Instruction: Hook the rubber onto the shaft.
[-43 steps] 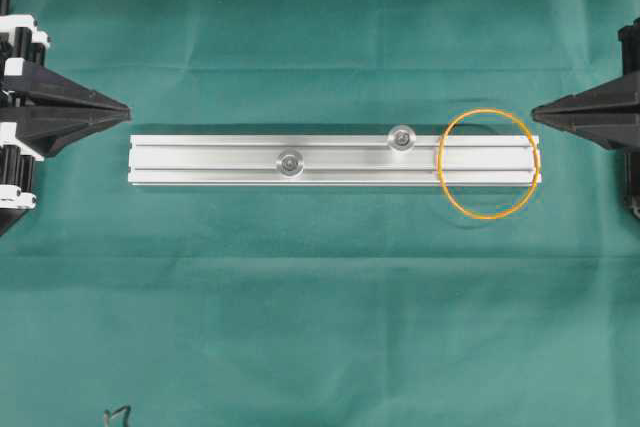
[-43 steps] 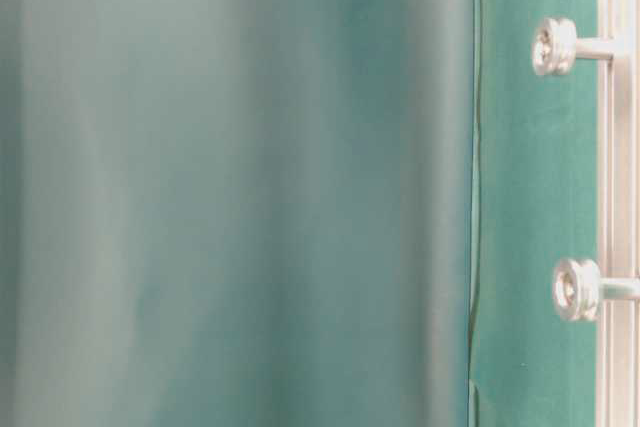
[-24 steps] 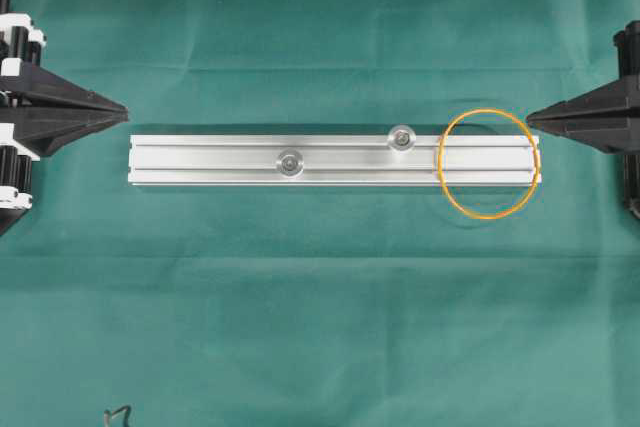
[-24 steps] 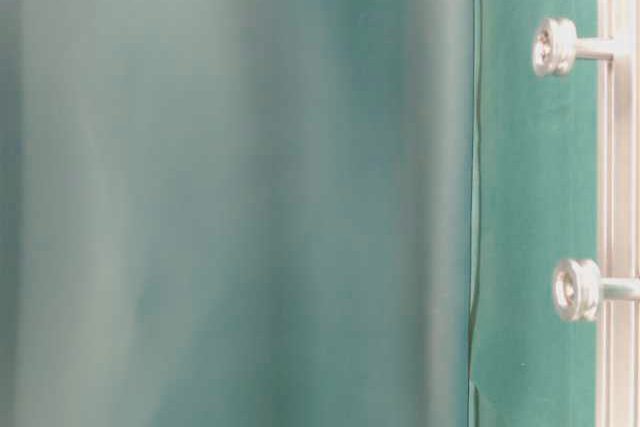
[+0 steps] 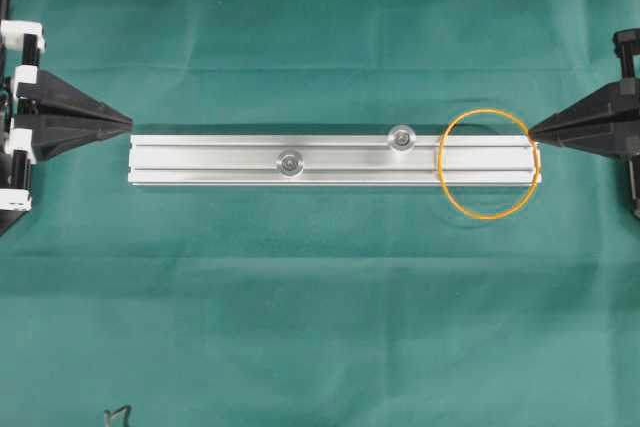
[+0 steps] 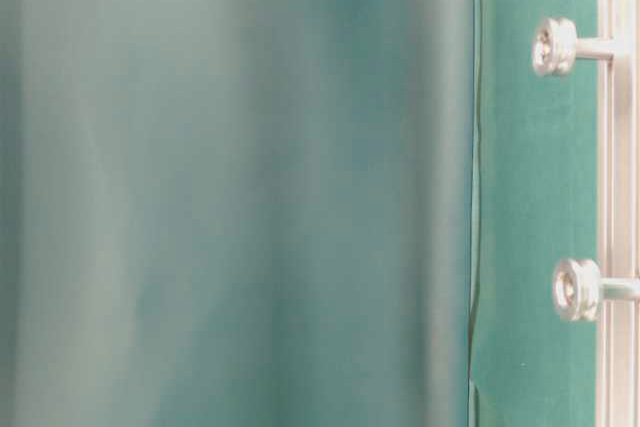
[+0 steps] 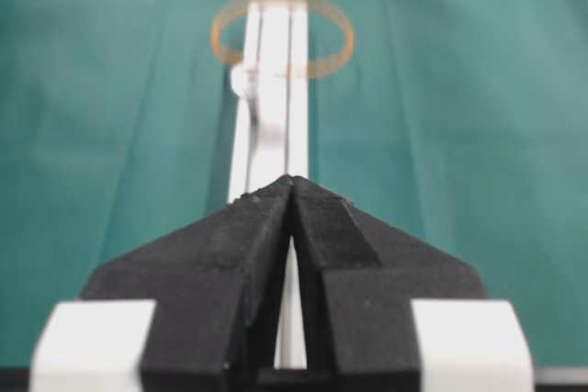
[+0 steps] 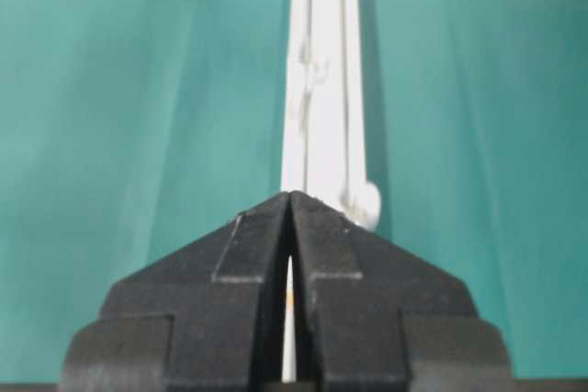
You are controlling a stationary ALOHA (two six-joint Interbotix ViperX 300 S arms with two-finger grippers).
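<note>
The rubber [image 5: 488,164] lies looped over the rail's [image 5: 330,159] right end, just beside the clenched, empty right gripper [image 5: 531,130]; the left gripper [image 5: 130,121], also clenched, sits opposite.

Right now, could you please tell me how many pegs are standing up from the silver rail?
2. One peg stands near the rail's middle; the other peg is further right along the far edge, just left of the rubber band. None seem hidden.

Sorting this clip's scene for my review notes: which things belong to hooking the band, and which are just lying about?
Job:
rubber band, draped over the rail's right end
two shafts
silver rail

Lying about:
green cloth
small dark object at the bottom edge
</note>
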